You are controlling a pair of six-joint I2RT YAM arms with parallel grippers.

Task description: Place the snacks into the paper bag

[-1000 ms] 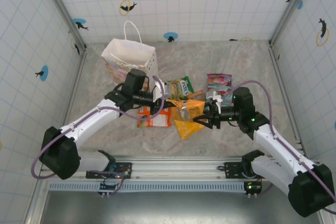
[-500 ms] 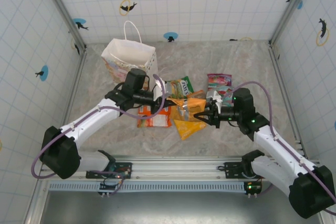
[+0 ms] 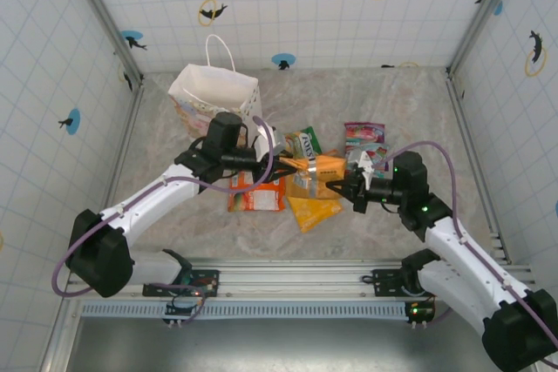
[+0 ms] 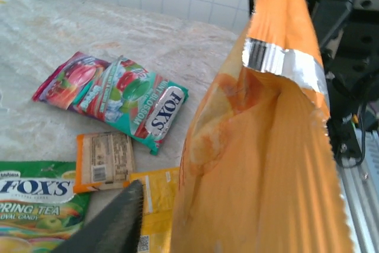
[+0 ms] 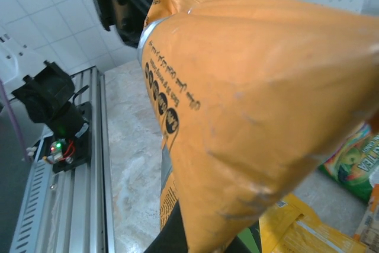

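In the left wrist view the orange packet (image 4: 266, 164) blocks the right half, so we see only 1 finger (image 4: 112, 224) of the left gripper (image 3: 281, 166). It is a dark ribbed blade at the lower left, standing clear of the foil. Its partner is hidden behind the packet, and the jaws look spread wide around the packet's end. The right gripper (image 3: 343, 187) pinches the other end. In its own wrist view the packet covers the fingers except for a dark sliver at the bottom edge. The packet hangs above the marbled table (image 3: 384, 98) between the 2 arms. It is crinkled matte foil with a silver seal band and a serrated edge. The paper bag (image 3: 190, 112) stands upright, mouth open, at the far left behind the left wrist, apart from the packet. Flat on the table lie a pink packet (image 4: 65, 78) overlapped by a glossy teal packet (image 4: 139, 102), and a small orange bar (image 4: 103, 161). A green packet (image 4: 35, 199) is cut off by the frame, and a yellow packet (image 4: 155, 202) is half hidden. Another orange-red packet (image 3: 255, 198) lies partly under the left arm.
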